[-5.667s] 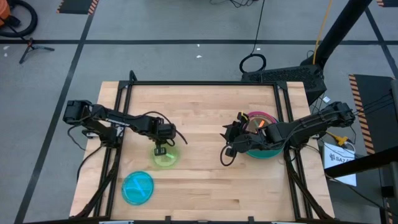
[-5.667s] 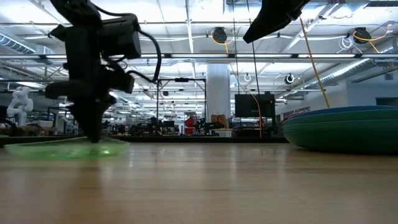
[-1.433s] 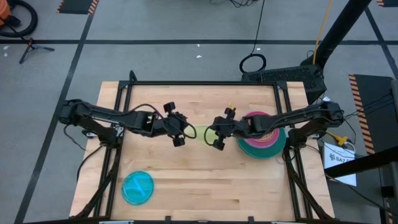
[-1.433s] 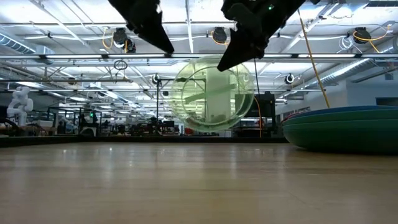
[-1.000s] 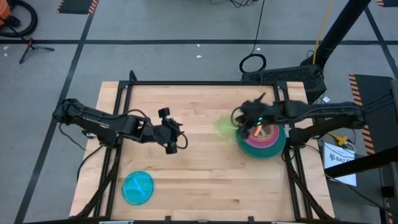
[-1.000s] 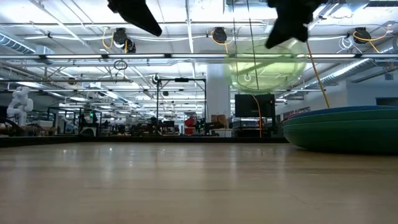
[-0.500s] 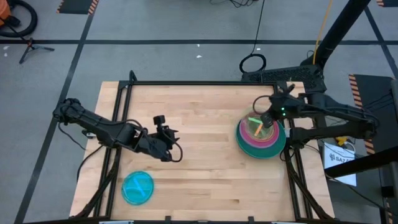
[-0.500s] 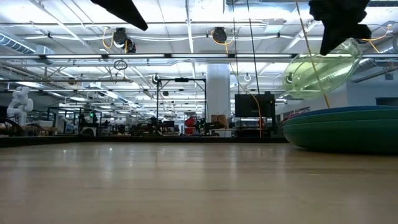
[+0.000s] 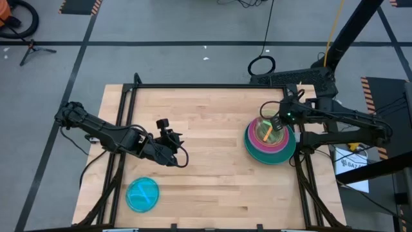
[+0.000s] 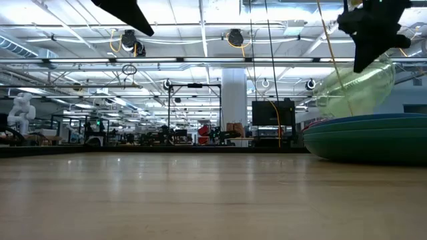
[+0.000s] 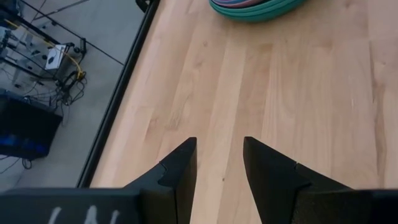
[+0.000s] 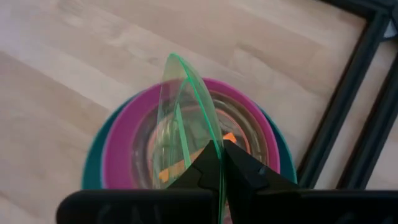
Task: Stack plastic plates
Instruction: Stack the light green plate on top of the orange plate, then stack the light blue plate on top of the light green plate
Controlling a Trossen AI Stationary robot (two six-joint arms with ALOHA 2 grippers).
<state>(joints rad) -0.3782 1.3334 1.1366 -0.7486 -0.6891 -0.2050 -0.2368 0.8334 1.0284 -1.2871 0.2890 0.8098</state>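
Note:
A see-through lime plate (image 12: pixel 180 118) hangs tilted over the stack of plates (image 9: pixel 270 143) at the table's right, with my right gripper (image 12: pixel 219 163) shut on it. In the low view the lime plate (image 10: pixel 353 87) slants just above the stack's teal and dark green bottom plates (image 10: pixel 370 137). Magenta (image 12: pixel 124 146) and an orange stick (image 12: pixel 163 174) show inside the stack. A cyan plate (image 9: pixel 142 194) lies flat on the table near the front left. My left gripper (image 9: pixel 175 156) hovers open at mid-table, above and right of the cyan plate, with nothing between its fingers (image 11: pixel 180 171). My right gripper pinches the lime plate's rim (image 12: pixel 210 144) between its two fingers, at the plate's raised edge. The fingers come from above, pointing down. The plate hangs slanted below them (image 10: pixel 373 67); whether its lower edge (image 10: pixel 323 110) touches the stack I cannot tell.
A black metal frame (image 9: pixel 293 103) runs along the table's far and side edges, close beside the stack. Bare wood (image 9: pixel 212 148) lies between the two arms. The left wrist view shows the table's edge (image 11: pixel 127 93) and the floor beyond.
My right gripper has carried the lime plate toward the table's right edge and over the stack; the plate has tipped from lying flat on the table to a slant. My left gripper has risen well clear of the table.

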